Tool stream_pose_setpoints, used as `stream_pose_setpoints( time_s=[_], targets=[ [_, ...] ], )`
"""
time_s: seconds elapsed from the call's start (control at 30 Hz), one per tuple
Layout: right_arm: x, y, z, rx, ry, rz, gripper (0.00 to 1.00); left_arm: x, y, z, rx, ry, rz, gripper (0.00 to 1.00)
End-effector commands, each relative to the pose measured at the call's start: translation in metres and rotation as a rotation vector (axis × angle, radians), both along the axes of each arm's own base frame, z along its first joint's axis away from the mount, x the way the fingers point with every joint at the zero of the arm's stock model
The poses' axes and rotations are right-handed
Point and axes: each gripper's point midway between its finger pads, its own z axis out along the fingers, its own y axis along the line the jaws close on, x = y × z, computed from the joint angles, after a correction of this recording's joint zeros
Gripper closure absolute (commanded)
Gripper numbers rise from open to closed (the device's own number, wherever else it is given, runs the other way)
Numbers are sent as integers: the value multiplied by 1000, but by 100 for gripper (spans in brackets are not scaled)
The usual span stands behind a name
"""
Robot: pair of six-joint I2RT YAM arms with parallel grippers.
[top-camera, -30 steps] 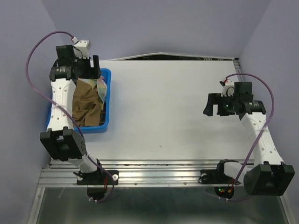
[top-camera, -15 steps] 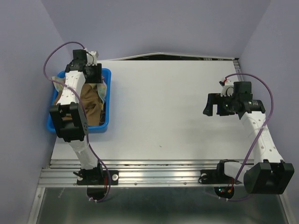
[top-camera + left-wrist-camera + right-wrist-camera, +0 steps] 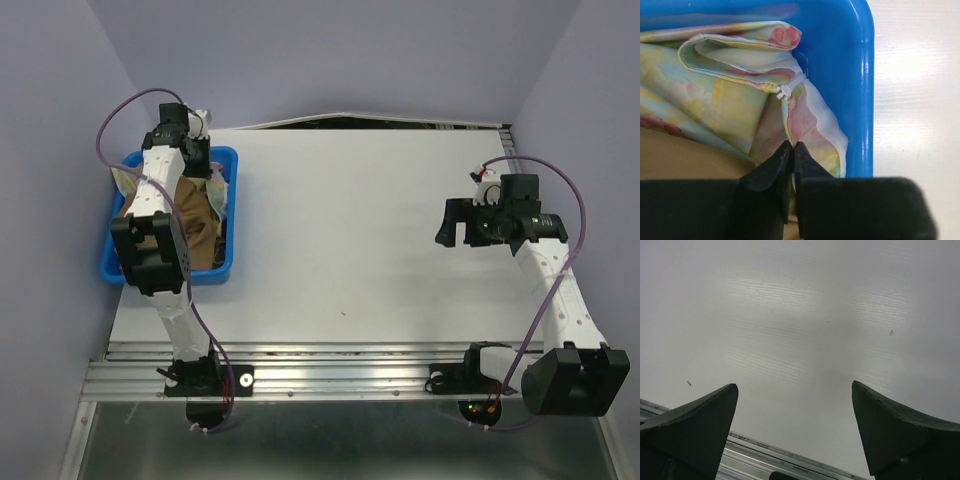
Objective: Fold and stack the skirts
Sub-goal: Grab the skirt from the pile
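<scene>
The pastel floral skirt (image 3: pixel 730 100) lies crumpled in the far end of the blue bin (image 3: pixel 860 75), on top of the brown skirt (image 3: pixel 685 155). My left gripper (image 3: pixel 792 145) is down in the bin and shut on a fold of the floral skirt's edge near the bin's right wall. From above, the left gripper (image 3: pixel 195 165) covers much of the floral skirt (image 3: pixel 218 185), and the brown skirt (image 3: pixel 195 225) fills the bin's middle. My right gripper (image 3: pixel 458 225) hangs open over the bare table at the right, with nothing between its fingers (image 3: pixel 715 405).
The blue bin (image 3: pixel 225 270) stands at the table's left edge against the purple wall. The white table (image 3: pixel 350 220) stretches between the arms. A metal rail (image 3: pixel 790 460) runs along the near edge.
My left arm has swung in over the bin, and its gripper has dropped and closed on the floral skirt's edge. The right arm has not moved.
</scene>
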Motion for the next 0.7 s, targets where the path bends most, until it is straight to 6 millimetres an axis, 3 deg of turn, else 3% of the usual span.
stream_pose_setpoints(
  time_s=[0.0, 0.07, 0.17, 0.2, 0.27, 0.3, 0.37, 0.47, 0.5, 0.53, 0.57, 0.67],
  targets=[
    [17, -5, 24, -15, -106, -13, 0, 3, 5, 43, 35, -64, -17, 100],
    [18, -5, 26, -14, -114, -12, 0, 1, 8, 56, 60, -80, -16, 100],
    [19, -4, 26, -10, -117, -8, 0, 2, 17, 101, 116, -178, 1, 100],
    [19, -3, 27, -9, -121, -2, 0, 5, 27, 130, 169, -240, 22, 100],
    [19, -3, 26, -7, -119, 1, 0, 1, 37, 164, 236, -296, 50, 100],
    [19, -2, 26, -7, -120, 5, 0, -2, 52, 200, 320, -365, 91, 100],
    [19, -2, 25, -8, -123, 10, 0, -10, 67, 233, 448, -412, 147, 100],
    [19, -2, 24, -7, -125, 16, 0, -24, 70, 280, 678, -484, 132, 100],
    [19, -2, 23, -10, -123, 20, 0, -32, 70, 290, 756, -484, 162, 100],
    [20, -1, 22, -9, -122, 21, 0, -34, 70, 286, 806, -465, 155, 100],
    [20, -1, 23, -7, -123, 25, 0, -43, 71, 306, 874, -509, 175, 100],
    [21, 0, 25, -3, -131, 29, 0, -60, 72, 351, 919, -631, 247, 100]
  ],
)
